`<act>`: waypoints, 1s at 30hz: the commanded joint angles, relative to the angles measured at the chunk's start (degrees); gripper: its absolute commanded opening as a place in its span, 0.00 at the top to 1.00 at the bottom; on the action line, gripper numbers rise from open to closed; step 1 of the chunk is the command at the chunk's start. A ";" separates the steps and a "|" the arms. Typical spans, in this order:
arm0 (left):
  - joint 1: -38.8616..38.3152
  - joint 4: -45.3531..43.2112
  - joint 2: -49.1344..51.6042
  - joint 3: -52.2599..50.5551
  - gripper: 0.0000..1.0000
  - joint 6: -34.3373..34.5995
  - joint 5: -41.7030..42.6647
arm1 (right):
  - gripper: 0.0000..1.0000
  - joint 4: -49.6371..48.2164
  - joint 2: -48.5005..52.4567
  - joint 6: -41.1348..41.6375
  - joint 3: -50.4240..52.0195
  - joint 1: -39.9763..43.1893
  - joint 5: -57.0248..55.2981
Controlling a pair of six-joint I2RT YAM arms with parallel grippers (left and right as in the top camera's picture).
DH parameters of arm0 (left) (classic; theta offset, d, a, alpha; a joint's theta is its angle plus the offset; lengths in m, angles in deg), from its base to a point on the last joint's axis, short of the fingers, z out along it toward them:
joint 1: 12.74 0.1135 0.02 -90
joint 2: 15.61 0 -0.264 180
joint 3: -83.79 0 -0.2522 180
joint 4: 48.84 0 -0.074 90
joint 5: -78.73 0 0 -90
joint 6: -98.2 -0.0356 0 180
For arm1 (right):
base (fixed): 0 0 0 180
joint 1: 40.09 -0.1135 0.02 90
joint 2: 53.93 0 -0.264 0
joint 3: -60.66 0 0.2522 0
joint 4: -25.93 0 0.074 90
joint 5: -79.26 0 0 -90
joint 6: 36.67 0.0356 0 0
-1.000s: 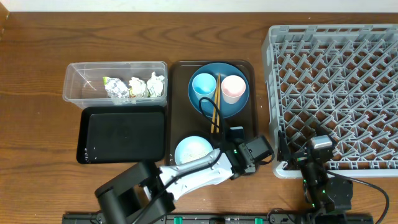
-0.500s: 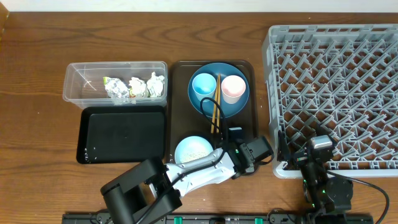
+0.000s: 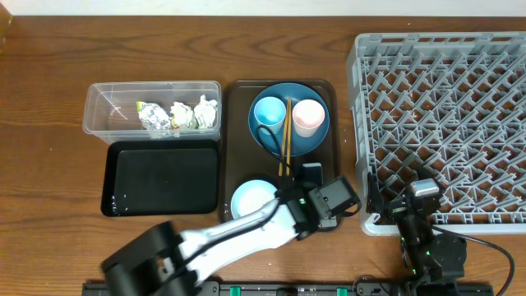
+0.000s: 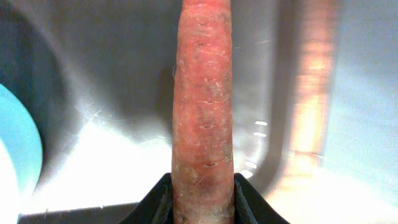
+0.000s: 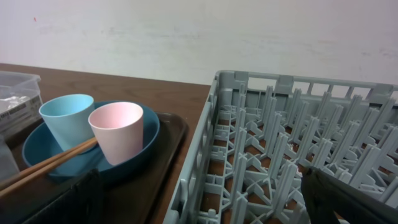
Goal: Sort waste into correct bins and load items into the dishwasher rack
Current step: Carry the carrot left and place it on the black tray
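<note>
Since a second ago, your left pincer (image 4: 202, 196) has narrowed onto the carrot (image 4: 202, 112), over the brown tray (image 3: 234, 123) beside the bowl (image 3: 251, 197). Lift straight, keeping grip centred. Your right pincer (image 5: 205, 205) stands apart.

On my overhead feed I see a dark wooden table (image 3: 49, 107), its grain running left to right, filling the frame from edge to edge. A flat brown serving tray (image 3: 237, 164) with rounded corners lies near the middle of it, long side running away from me. On the right wrist feed the same tray's raised lip (image 5: 163, 165) shows dark and glossy, the brown tabletop (image 5: 168, 93) stretches beyond it, and a plain white wall (image 5: 186, 37) stands behind. The left wrist feed gives me the tray's floor (image 4: 93, 155) washed with glare. A tan sliver (image 3: 3, 29) shows at the overhead's top left corner; I cannot tell what it is.
</note>
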 commanded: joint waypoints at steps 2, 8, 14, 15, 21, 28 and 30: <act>0.52 0.35 -7.50 0.07 0.73 -2.49 -0.79 | 0.01 0.17 -0.24 -0.22 0.09 0.33 0.07; 5.92 7.04 -17.03 0.07 0.73 -2.62 -6.84 | 0.01 0.17 -0.24 -0.22 0.09 0.33 0.07; 19.21 20.55 -26.88 0.07 0.73 -2.60 -16.68 | 0.01 0.17 -0.24 -0.20 0.09 0.33 0.07; 21.88 22.21 -28.04 0.07 0.73 -2.60 -17.27 | 0.01 0.17 -0.24 -0.20 0.09 0.33 0.07; 40.33 29.31 -30.34 -0.24 0.73 -2.60 -17.46 | 0.01 0.17 -0.24 -0.20 0.09 0.33 0.07; 53.33 29.20 -27.50 -4.46 0.73 -1.18 -17.46 | 0.01 0.15 -0.24 -0.20 0.09 0.33 0.07; 55.93 27.85 -26.47 -6.67 0.73 -0.61 -17.20 | 0.01 0.17 -0.24 -0.22 0.09 0.33 0.07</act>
